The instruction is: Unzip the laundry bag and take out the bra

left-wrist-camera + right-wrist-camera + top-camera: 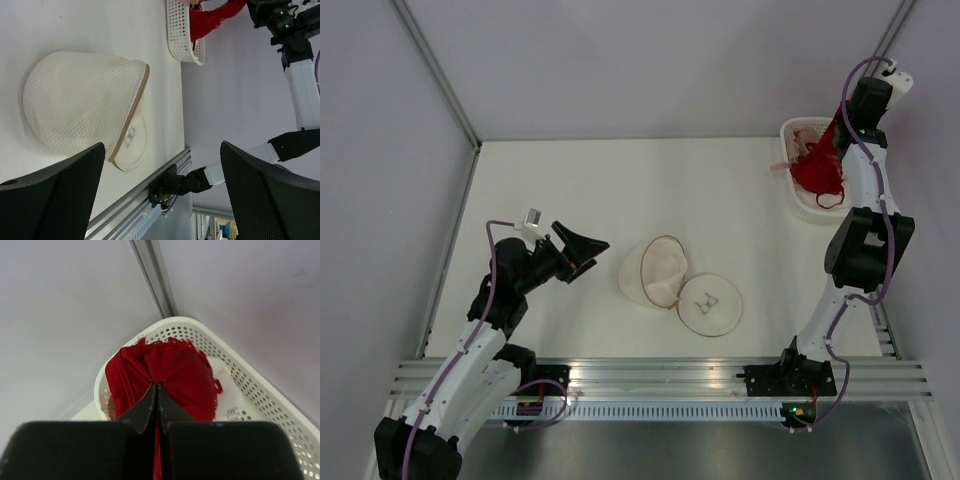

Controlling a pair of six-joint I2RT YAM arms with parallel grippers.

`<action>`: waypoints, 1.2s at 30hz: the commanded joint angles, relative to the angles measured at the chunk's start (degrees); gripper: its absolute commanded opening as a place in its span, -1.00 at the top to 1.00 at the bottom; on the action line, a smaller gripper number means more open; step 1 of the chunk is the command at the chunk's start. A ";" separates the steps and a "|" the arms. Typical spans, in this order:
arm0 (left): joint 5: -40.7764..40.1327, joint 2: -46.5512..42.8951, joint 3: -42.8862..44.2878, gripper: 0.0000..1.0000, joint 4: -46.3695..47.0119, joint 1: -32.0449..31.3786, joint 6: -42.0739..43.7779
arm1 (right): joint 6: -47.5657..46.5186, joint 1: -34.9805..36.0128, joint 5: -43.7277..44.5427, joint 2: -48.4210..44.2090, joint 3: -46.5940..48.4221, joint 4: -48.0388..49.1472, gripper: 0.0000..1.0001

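Bra point(175, 375) dangles pinched tight in the right gripper point(156, 386) over the white lattice basket point(803, 212), presumably for dropping in, while the laundry bag point(655, 270) sits mid-table unzipped, flap point(710, 305) flopped open, left gripper point(590, 255) spread empty beside it.

One laundry bag point(655, 270), one red bra point(817, 170), one white lattice basket point(803, 124).

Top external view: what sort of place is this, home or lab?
Probably a robot lab workcell, not a home: an aluminium extrusion rail along the near edge, a plain white table, and plain grey wall panels set in metal framing.
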 commanded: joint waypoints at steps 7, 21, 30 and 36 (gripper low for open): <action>2.35 -0.42 -2.37 -0.99 7.05 0.34 -3.22 | 7.99 2.28 5.31 3.80 0.12 -12.16 0.99; 3.58 -3.67 -1.76 -0.99 7.14 0.34 -1.81 | 7.93 5.09 15.08 -4.16 2.34 -13.19 -0.80; 2.09 -6.65 1.23 -0.99 4.50 0.34 0.03 | 8.00 7.73 -5.03 -19.20 -2.49 -18.40 -0.77; 0.33 -9.29 4.92 -0.99 -1.12 0.43 3.19 | 7.83 14.41 -9.61 -35.64 -26.92 -20.18 -0.72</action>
